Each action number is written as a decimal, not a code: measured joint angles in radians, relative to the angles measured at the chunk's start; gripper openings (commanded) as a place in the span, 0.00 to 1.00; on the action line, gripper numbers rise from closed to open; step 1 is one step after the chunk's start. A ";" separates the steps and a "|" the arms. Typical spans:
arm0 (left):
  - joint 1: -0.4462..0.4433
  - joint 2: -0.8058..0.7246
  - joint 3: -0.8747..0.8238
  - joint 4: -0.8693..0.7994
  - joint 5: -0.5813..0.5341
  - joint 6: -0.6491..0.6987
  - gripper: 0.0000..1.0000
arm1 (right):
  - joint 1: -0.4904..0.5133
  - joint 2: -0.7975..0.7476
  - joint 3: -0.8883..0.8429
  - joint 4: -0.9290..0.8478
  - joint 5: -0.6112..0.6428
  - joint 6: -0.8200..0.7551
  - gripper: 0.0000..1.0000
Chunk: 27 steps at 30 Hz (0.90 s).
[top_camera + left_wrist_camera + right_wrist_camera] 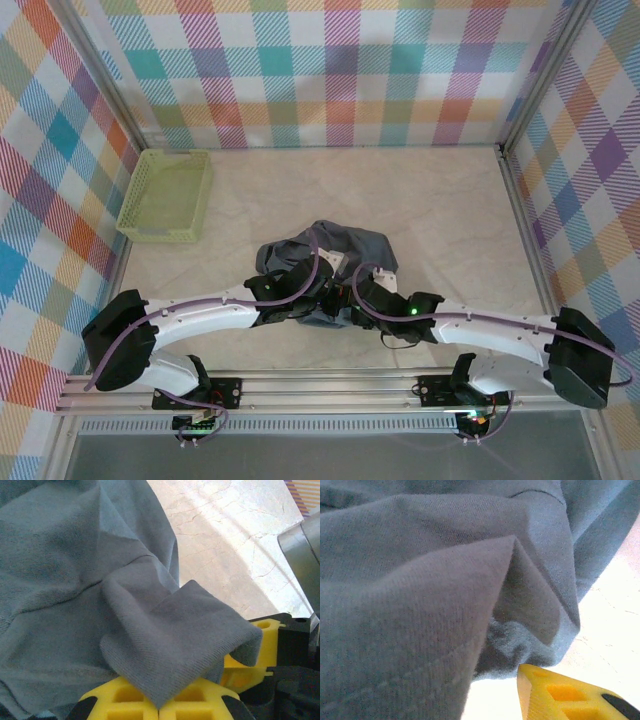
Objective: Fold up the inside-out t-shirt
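Observation:
The inside-out t-shirt (330, 248) is a crumpled slate-grey heap in the middle of the table. Both grippers meet at its near edge. My left gripper (318, 303) is shut on the t-shirt: in the left wrist view a folded flap (175, 640) runs down into the seam between the two touching yellow fingers (125, 700). My right gripper (356, 300) is beside it, to the right. One of its yellow fingers (555, 695) shows with bare table beside it, apart from the cloth (420, 605). The other finger is hidden under the draped cloth.
A lime-green mesh basket (165, 195) stands at the back left. Checkered walls with metal posts close in the table on three sides. Bare marbled tabletop (450, 200) lies beyond and to the right of the shirt. A yellow finger of the right gripper (267, 630) shows in the left wrist view.

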 measured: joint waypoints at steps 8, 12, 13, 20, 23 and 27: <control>0.000 -0.001 0.000 0.000 0.000 0.000 0.00 | 0.000 0.086 0.036 -0.008 0.013 0.013 0.28; 0.000 -0.003 0.000 0.000 0.000 0.000 0.00 | 0.000 0.089 0.036 -0.045 0.030 0.032 0.12; 0.000 -0.004 0.000 0.000 0.000 0.000 0.00 | 0.000 0.087 0.036 -0.056 0.033 0.036 0.08; 0.003 -0.004 0.000 0.007 0.006 -0.003 0.00 | 0.002 -0.051 -0.029 -0.098 0.020 0.054 0.00; 0.004 -0.003 0.000 0.022 0.013 -0.004 0.00 | 0.003 -0.150 -0.095 -0.151 0.011 0.077 0.00; 0.004 0.006 0.003 0.036 0.030 -0.004 0.00 | 0.005 -0.267 -0.193 -0.225 0.003 0.134 0.07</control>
